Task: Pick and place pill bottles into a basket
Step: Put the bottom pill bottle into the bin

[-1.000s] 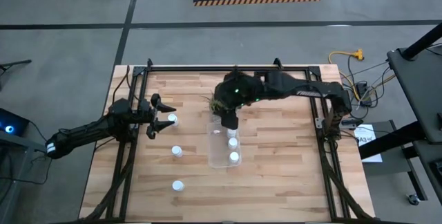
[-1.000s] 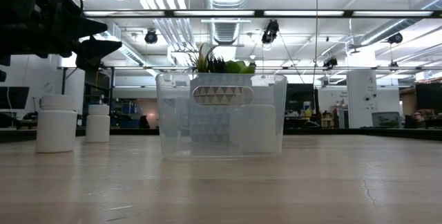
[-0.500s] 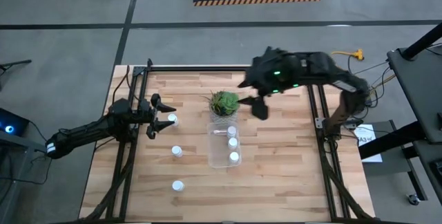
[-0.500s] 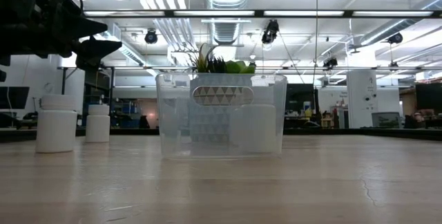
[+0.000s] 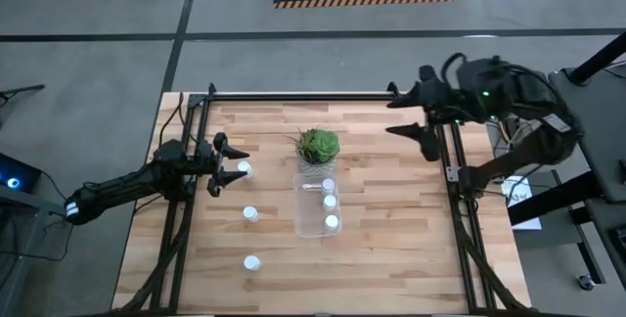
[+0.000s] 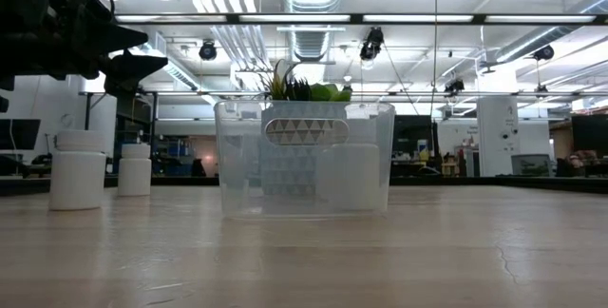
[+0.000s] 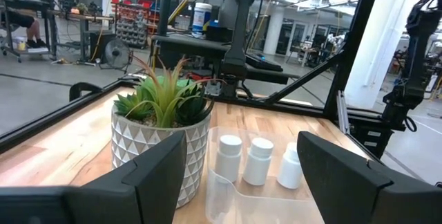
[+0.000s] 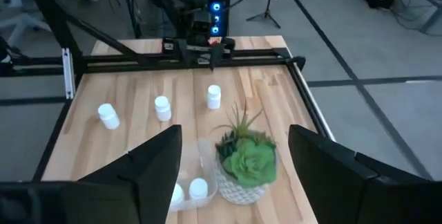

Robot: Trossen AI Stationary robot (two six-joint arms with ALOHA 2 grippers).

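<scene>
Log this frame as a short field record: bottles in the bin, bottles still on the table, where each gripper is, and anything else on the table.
bottles in basket: three, inside the clear basket
bottles on table: three pill bottles left of the basket
left gripper: jaws open, empty, beside the farthest loose bottle
right gripper: jaws open, empty, raised near the table's right rail, away from the basket
other: potted plant at the basket's far end

No readable text anywhere.
Bottles point(image 5: 331, 203) are plain white w/ no legible labels; basket point(image 5: 315, 222) and plant pot point(image 7: 157, 151) carry no print, pot only a triangle relief pattern. Paper sheet point(image 5: 517, 193) beside the surface edge has marks too small to read.
</scene>
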